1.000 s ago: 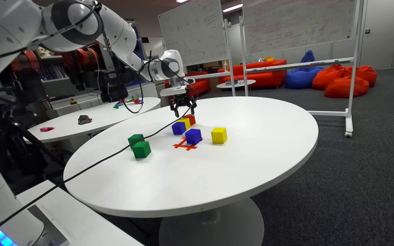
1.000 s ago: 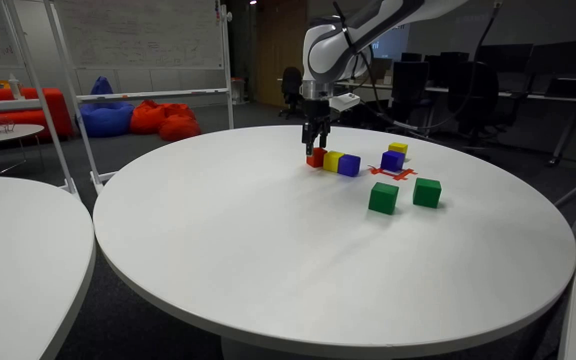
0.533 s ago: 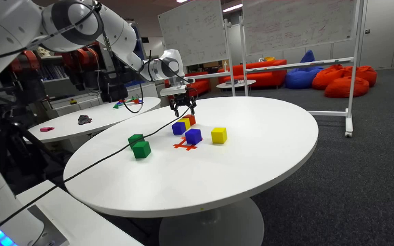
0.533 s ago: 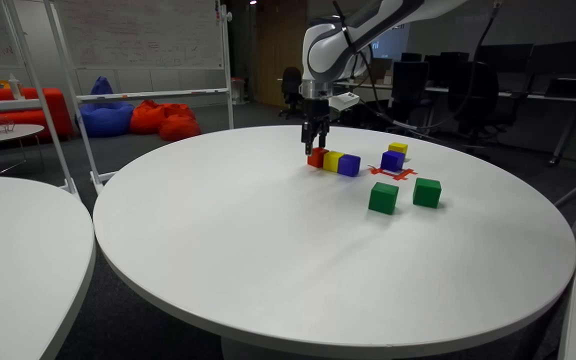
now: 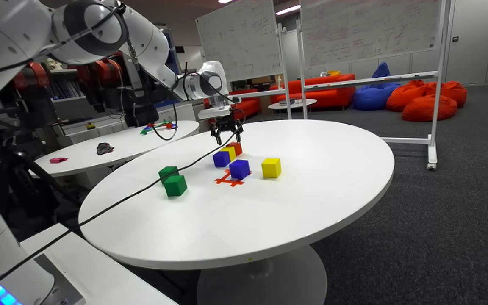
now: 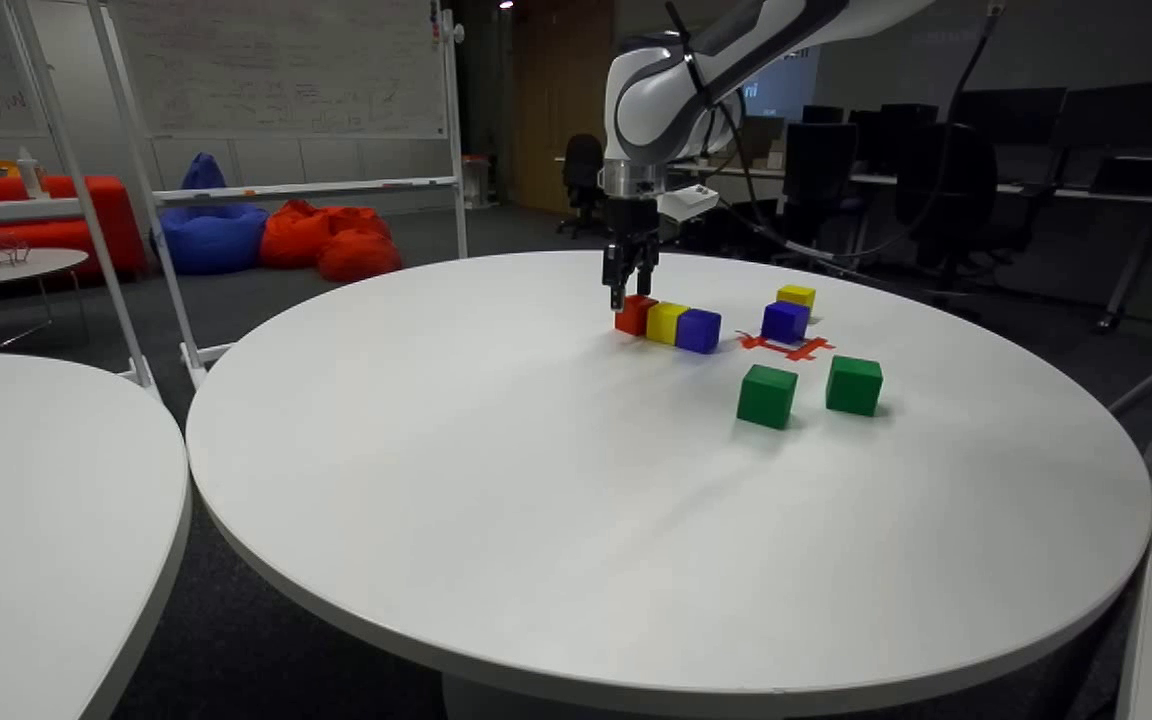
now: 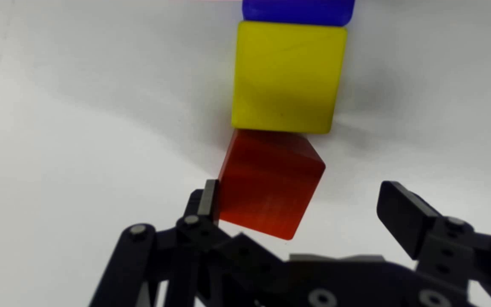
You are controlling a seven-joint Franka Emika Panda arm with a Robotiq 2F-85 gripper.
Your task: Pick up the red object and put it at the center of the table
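The red object is a red cube (image 7: 267, 187), resting on the round white table (image 6: 536, 500) at the end of a row of cubes. Just above it my gripper (image 7: 300, 187) stands open, jaws wide apart. In the wrist view the cube lies off to the left of the gap, its left edge meeting the left finger (image 7: 208, 198); contact cannot be told. Much space separates it from the right finger (image 7: 405, 213). Both exterior views show the gripper (image 5: 229, 140) over the red cube (image 6: 634, 316). Red tape (image 5: 229, 180) marks a spot near the table's center.
A yellow cube (image 7: 288, 76) adjoins the red one, then a blue cube (image 6: 699, 330). Another blue cube (image 5: 239, 169) sits on the tape mark, with a second yellow cube (image 5: 271, 167) nearby. Two green cubes (image 6: 766, 396) stand apart. A black cable (image 5: 134, 195) hangs across an exterior view.
Compared with a second ago, my gripper sits at about the same height above the red cube. The last half second brings no visible difference.
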